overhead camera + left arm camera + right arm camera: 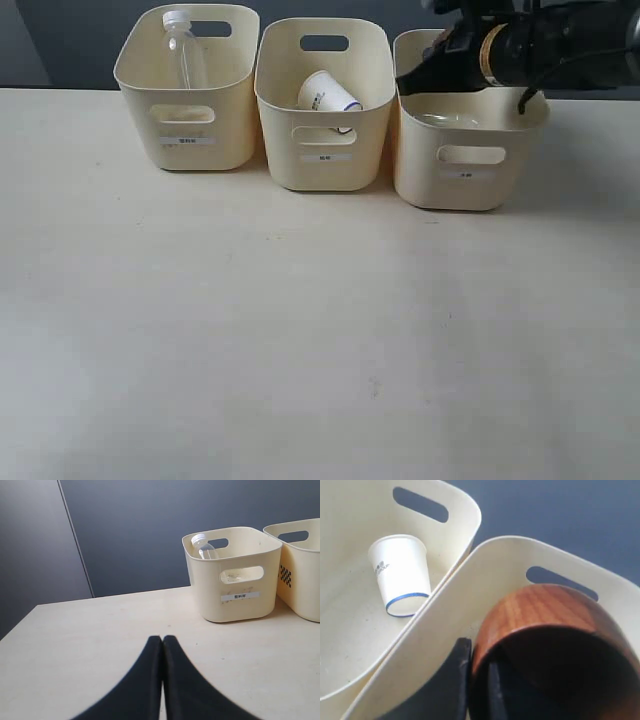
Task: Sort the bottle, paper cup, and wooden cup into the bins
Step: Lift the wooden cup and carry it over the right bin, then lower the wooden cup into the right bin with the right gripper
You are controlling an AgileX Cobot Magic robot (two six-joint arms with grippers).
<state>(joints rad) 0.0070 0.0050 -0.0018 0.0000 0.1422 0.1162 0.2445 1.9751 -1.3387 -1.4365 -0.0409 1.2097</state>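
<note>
Three cream bins stand in a row at the back. The clear bottle stands in the left bin. Inside the middle bin the white paper cup lies on its side. My right gripper hangs over the right bin, shut on the rim of the reddish-brown wooden cup, one finger outside the wall and one inside. The right arm hides that cup in the exterior view. My left gripper is shut and empty, high over the table.
The cream table stretches in front of the bins. A dark wall stands behind them. The left gripper is out of the exterior view.
</note>
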